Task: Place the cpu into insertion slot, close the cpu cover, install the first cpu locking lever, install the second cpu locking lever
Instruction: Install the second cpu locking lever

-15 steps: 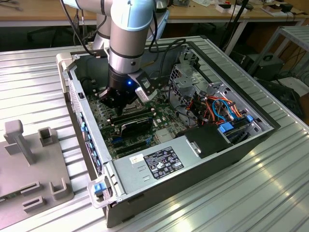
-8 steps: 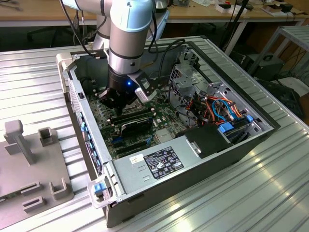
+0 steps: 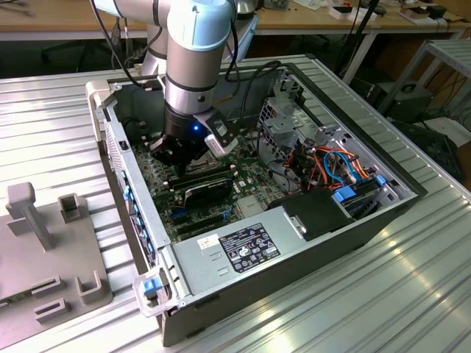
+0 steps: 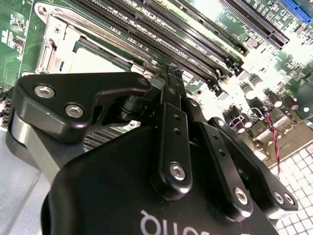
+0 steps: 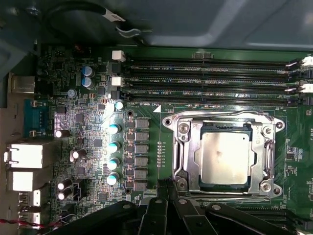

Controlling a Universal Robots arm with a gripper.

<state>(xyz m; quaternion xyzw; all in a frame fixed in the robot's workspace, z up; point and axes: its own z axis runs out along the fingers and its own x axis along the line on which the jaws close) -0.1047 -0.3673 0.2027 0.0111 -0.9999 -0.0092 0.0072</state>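
The cpu (image 5: 225, 156), a square chip with a silver-grey top, lies in the insertion slot (image 5: 177, 169) on the green motherboard. The cpu cover (image 5: 261, 147) lies flat over it, framing the chip in its window. My gripper (image 5: 167, 188) is shut, its black fingertips (image 5: 172, 190) pressed together at the socket's corner, beside the thin metal lever along that edge. I cannot tell whether they touch the lever. In the second wrist view the gripper (image 4: 171, 76) tapers to a point just beside the cover (image 4: 63, 36) and chip (image 4: 98, 61). In the exterior view the gripper (image 3: 184, 165) reaches down inside the open computer case.
Long black memory slots (image 5: 205, 81) run along one side of the socket. Capacitors (image 5: 113, 147) and rear ports (image 5: 24, 156) stand on another side. A black fan shroud (image 3: 210, 187), a power supply (image 3: 243, 246) and cables (image 3: 338, 165) crowd the case. A grey fixture (image 3: 44, 243) sits at the exterior view's left.
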